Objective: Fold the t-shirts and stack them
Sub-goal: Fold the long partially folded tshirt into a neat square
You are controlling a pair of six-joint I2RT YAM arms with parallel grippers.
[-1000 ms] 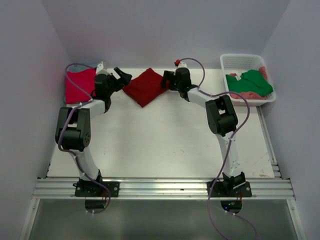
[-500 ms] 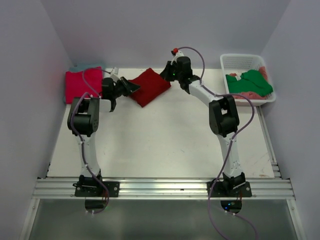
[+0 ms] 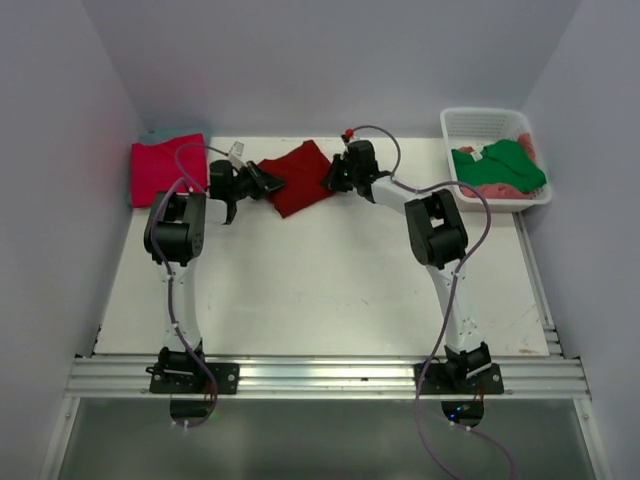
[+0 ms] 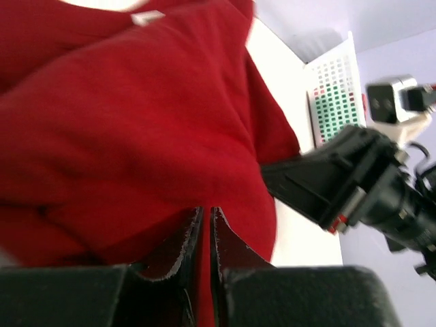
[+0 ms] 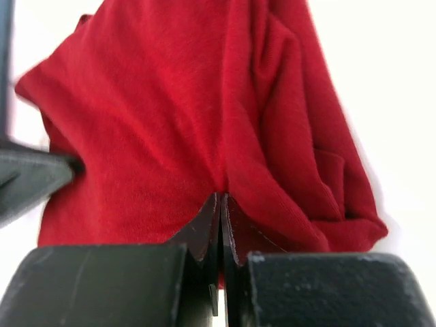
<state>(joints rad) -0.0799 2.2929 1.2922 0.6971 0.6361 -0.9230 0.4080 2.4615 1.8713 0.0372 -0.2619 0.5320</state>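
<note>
A dark red t-shirt (image 3: 298, 176) lies bunched at the back middle of the table. My left gripper (image 3: 267, 180) is shut on its left edge, and in the left wrist view red cloth (image 4: 136, 122) is pinched between the nearly closed jaws (image 4: 206, 216). My right gripper (image 3: 331, 178) is shut on its right edge, the fingers (image 5: 221, 203) clamped on a fold of the shirt (image 5: 157, 116). A folded magenta-pink t-shirt (image 3: 165, 169) lies at the back left, with a teal edge (image 3: 160, 133) showing behind it. A green t-shirt (image 3: 505, 165) lies over a salmon-pink one (image 3: 497, 190) in the basket.
The white lattice basket (image 3: 480, 113) stands at the back right corner, also seen in the left wrist view (image 4: 334, 88). The back and side walls close in the table. An aluminium rail (image 3: 320, 375) runs along the near edge with both arm bases on it.
Both grippers went from open to shut on opposite edges of the dark red t-shirt. The left arm swung in from the left, and the shirt has bunched narrower between the grippers.
</note>
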